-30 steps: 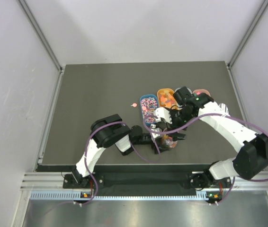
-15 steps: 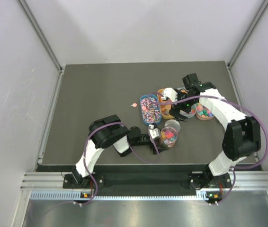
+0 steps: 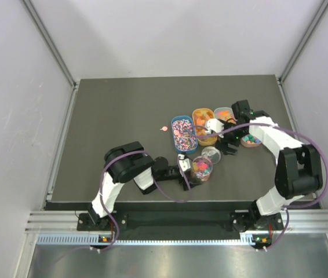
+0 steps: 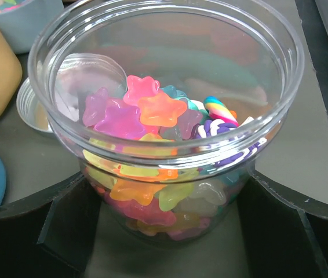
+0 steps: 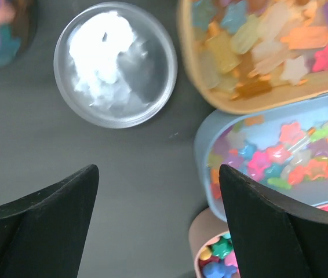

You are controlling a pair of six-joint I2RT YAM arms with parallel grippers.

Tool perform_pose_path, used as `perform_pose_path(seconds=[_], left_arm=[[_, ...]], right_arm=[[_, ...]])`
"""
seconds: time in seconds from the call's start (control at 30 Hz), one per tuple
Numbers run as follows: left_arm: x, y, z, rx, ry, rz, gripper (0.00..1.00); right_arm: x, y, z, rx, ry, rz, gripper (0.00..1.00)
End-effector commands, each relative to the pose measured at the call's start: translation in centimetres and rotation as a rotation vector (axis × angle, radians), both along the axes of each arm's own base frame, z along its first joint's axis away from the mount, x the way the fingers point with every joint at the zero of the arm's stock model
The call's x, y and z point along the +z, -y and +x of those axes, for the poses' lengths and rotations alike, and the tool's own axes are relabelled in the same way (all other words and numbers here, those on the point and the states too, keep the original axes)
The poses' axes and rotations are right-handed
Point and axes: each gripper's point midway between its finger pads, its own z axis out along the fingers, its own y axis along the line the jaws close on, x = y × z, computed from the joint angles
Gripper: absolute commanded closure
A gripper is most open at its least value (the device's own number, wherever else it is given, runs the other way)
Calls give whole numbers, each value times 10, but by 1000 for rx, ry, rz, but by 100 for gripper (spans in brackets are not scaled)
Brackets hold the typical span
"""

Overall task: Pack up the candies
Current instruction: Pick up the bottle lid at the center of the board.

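In the jar (image 4: 271, 110) the left end effector (image 4: 170, 234) grips, candies (image 4: 152, 110) lie jumbled (right end effector (image 5: 158, 214) gapes).

Under right tool (image 5: 158, 176), bare table (image 5: 65, 150) separates lid (image 5: 116, 65) and tray (image 5: 201, 145).

Robot lab test booth
Plain white wall panels (image 3: 181, 35) and metal corner posts (image 3: 48, 43) box in a dark table (image 3: 117, 110). Two cabled robot arms (image 3: 123, 171) stand on an aluminium rail (image 3: 48, 220).
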Motion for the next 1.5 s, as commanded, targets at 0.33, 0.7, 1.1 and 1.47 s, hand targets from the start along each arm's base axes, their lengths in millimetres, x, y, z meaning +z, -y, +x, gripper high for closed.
perform_pose_path(seconds=[0.33,0.7,1.1,1.47], left_arm=[[-8,-17,-5,25,67,-4,100],[-9,-15,-6,35,74,-3,100],[-9,-14,-3,50,75,-8,100],[-9,-13,-3,46,68,-16,100]], right_arm=[[7,-23,-18,440,321,99,19],[-11,-50,-51,664,260,111,32],[-27,-50,-70,725,176,101,46],[-44,-46,-62,680,130,71,67]])
